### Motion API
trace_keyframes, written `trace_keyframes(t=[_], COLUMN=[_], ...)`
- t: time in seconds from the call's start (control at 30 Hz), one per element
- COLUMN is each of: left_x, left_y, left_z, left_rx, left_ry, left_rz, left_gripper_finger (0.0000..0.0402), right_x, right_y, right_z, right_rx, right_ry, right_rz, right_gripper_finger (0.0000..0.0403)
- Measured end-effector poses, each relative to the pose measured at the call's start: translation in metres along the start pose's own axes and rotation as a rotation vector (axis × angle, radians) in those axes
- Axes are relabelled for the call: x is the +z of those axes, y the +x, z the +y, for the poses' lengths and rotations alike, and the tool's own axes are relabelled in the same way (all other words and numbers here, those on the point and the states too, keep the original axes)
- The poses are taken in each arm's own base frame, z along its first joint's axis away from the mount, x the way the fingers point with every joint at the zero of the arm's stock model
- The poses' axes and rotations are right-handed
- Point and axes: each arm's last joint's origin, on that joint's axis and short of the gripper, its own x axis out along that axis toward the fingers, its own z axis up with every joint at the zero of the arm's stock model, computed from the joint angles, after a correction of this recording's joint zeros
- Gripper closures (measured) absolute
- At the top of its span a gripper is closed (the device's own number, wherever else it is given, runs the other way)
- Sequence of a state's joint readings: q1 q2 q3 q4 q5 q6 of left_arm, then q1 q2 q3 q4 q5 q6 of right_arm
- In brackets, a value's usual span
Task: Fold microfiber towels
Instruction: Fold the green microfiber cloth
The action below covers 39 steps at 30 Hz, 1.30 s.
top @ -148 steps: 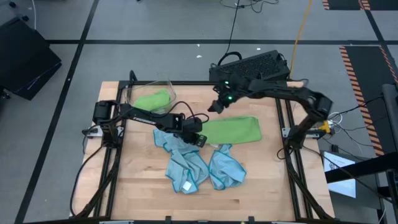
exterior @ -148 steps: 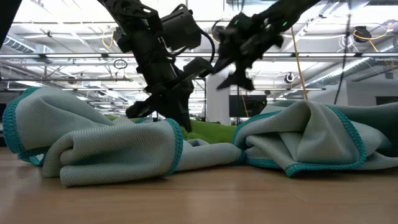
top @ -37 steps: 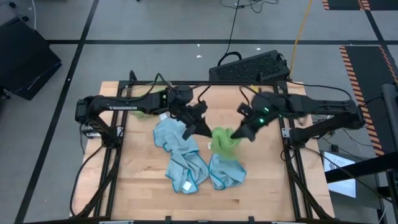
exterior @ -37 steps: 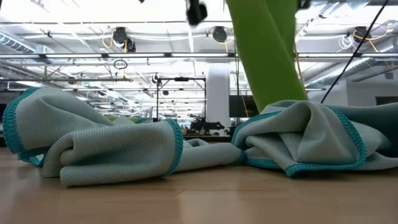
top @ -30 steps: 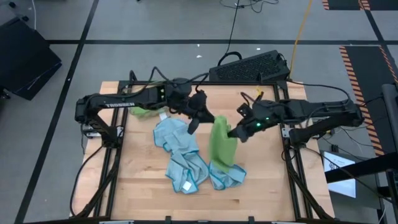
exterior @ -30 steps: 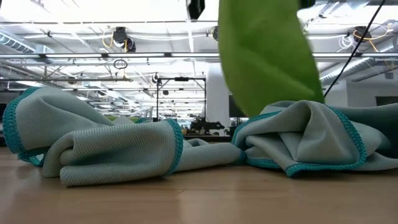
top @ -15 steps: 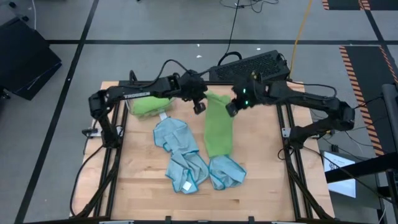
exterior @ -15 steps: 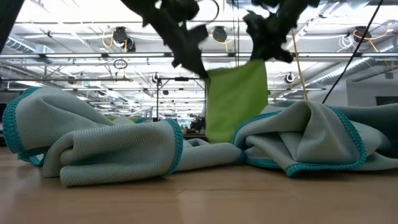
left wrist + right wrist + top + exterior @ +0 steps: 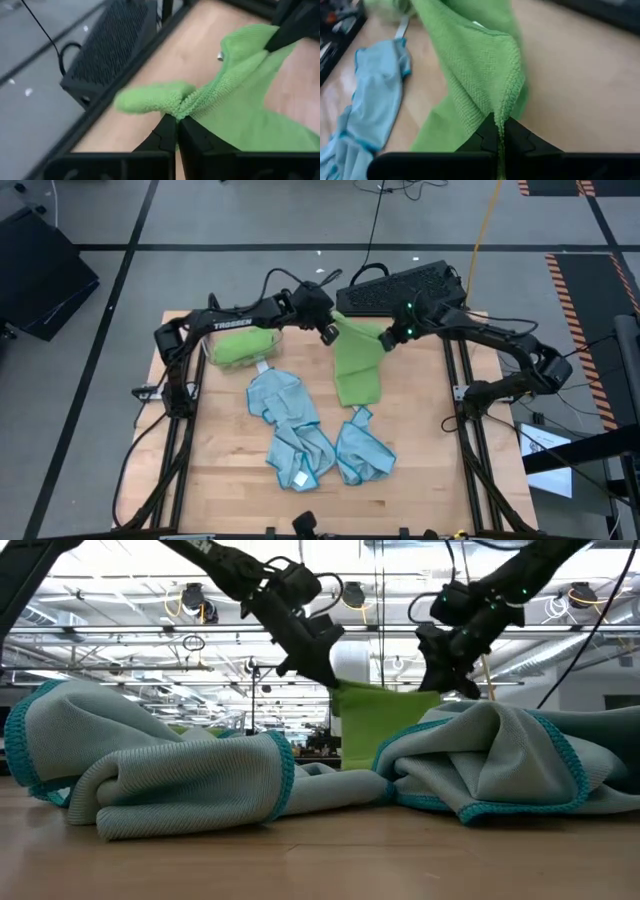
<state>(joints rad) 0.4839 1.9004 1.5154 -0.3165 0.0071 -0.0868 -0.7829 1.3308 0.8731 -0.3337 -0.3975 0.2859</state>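
A lime green microfiber towel (image 9: 357, 370) is strung between my two grippers over the far middle of the table. Its lower end (image 9: 360, 395) rests on the wood. My left gripper (image 9: 329, 331) is shut on its upper left corner and my right gripper (image 9: 387, 341) on its upper right corner. Two light blue towels (image 9: 283, 402) (image 9: 301, 455) (image 9: 364, 452) lie crumpled nearer the front. Another green towel (image 9: 241, 345) lies at the far left in a clear bin (image 9: 268, 320). My left gripper pinches the green towel's bunched corner (image 9: 176, 109) between its two fingers, slanting down from the table's left. The cloth runs from there to the other gripper. My right gripper pinches the towel's opposite corner, at a hemmed edge (image 9: 504, 113), slanting down from the right. The cloth hangs below it, with its lower end on the table.
A black box with a handle lies just beyond the table's far edge. The black frame rails (image 9: 462, 380) run along both sides. Bare wood shows at the right (image 9: 420, 420) and at the near left (image 9: 220, 470).
Both grippers have carried the green towel toward the table's far edge and downward, tipping further down. The towel hung in a narrow drape above the blue towels; now it is spread between the grippers with its lower end on the wood, beyond the blue towels.
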Motion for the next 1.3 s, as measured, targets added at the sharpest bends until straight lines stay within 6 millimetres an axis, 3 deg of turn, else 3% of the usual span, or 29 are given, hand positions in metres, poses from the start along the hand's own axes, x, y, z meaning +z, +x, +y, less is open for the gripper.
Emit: trace_keyframes(t=[0.27,0.47,0.6,0.77,0.93,1.17,1.3], left_x=[-0.012,-0.023,-0.023,-0.034,-0.05,-0.059,-0.06], left_y=[0.003,0.0,0.001,0.016,0.034,0.042,0.042], left_z=[-0.024,-0.048,-0.049,-0.047,-0.059,-0.072,-0.078], left_rx=[-0.165,-0.171,-0.1,-0.092,-0.163,-0.197,-0.202], left_ry=[0.033,0.155,0.182,0.141,0.155,0.197,0.229], left_rz=[0.107,0.178,0.169,0.225,0.293,0.306,0.302], left_gripper_finger=[0.0396,0.0386,0.0396,0.0387,0.0395,0.0385,0.0396], right_x=[-0.012,-0.004,0.003,-0.012,-0.024,-0.014,-0.01], right_y=[0.008,0.011,0.022,0.041,0.04,0.021,0.027], right_z=[-0.002,-0.001,-0.004,-0.004,0.001,0.001,-0.008], right_rx=[0.064,0.061,0.06,0.073,0.023,0.023,0.088], right_ry=[-0.029,-0.078,-0.102,-0.069,-0.057,-0.103,-0.092], right_rz=[0.029,-0.049,-0.1,0.051,0.137,0.039,0.042], right_gripper_finger=[0.0403,0.0403,0.04,0.0381,0.0332,0.0216,0.0161])
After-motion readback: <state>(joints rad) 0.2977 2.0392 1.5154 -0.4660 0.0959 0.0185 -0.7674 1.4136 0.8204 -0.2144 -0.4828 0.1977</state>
